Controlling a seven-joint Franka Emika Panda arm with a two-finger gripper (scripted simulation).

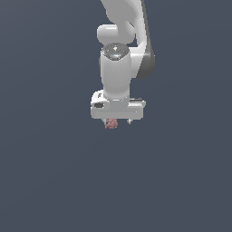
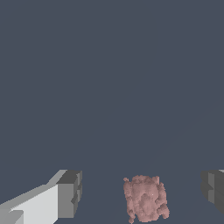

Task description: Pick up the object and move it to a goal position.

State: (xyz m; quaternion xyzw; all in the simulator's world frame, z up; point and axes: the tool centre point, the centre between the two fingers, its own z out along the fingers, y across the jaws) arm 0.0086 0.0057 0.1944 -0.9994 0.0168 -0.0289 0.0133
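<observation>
The object (image 2: pixel 145 199) is a small pinkish-red, mottled lump lying on the flat dark grey surface. In the wrist view it sits between the two dark finger pads (image 2: pixel 70 192), with a gap on each side and neither pad touching it. My white gripper (image 2: pixel 141 190) is open and straddles it. In the exterior view the gripper (image 1: pixel 118 121) points straight down, and the object (image 1: pixel 111 123) peeks out just under the hand, towards the exterior view's left. The short fingers are mostly hidden by the hand there.
A plain dark grey surface (image 1: pixel 54 181) fills both views. The white arm (image 1: pixel 118 68) rises above the hand to the top of the exterior view. No goal marker shows.
</observation>
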